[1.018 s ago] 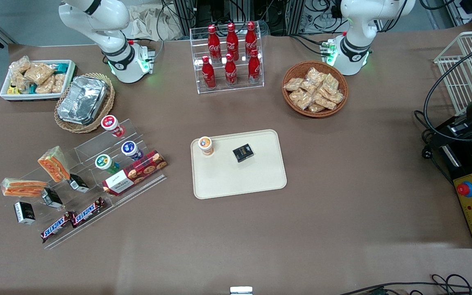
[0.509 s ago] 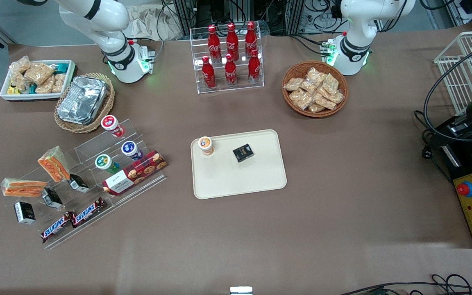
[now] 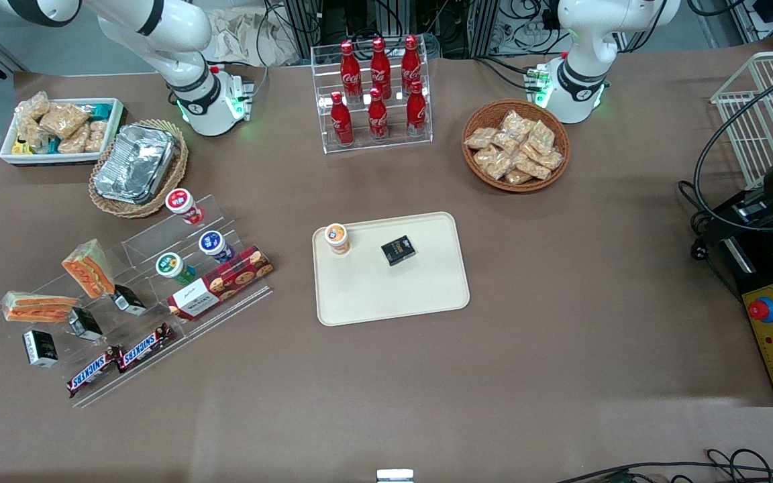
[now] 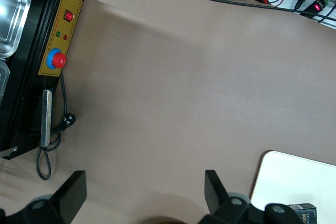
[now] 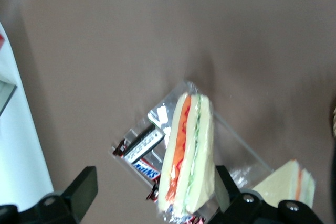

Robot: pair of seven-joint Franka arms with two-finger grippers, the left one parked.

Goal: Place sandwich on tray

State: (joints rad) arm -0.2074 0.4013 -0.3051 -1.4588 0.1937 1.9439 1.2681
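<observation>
**Jaws apart, high over the sandwich**

My gripper hangs in the air with its jaws spread wide and nothing between them. Only the right wrist view shows it; in the front view my arm runs out of the picture before the hand appears.

Seen down past my fingers, the sandwich sits well below me, untouched. It stands on edge in its clear wrap, with pale bread on the outside and orange-red and green filling stripes facing up at me. It rests on a clear acrylic stand on the brown table. Chocolate bars in dark wrappers lie just beside it, and a second sandwich shows its pale bread face close by.

The front view shows the acrylic stand at my working end of the table, with both wrapped sandwiches on it. I cannot tell from the two views which of that pair is the one under me.

The tray lies flat near the middle of the table, well apart from the stand. It already carries a small cup with an orange lid and a small black box, which stand apart from each other. The part of the tray nearer the front camera is bare.

Farther from the front camera than the tray stands a clear rack of red bottles.
</observation>
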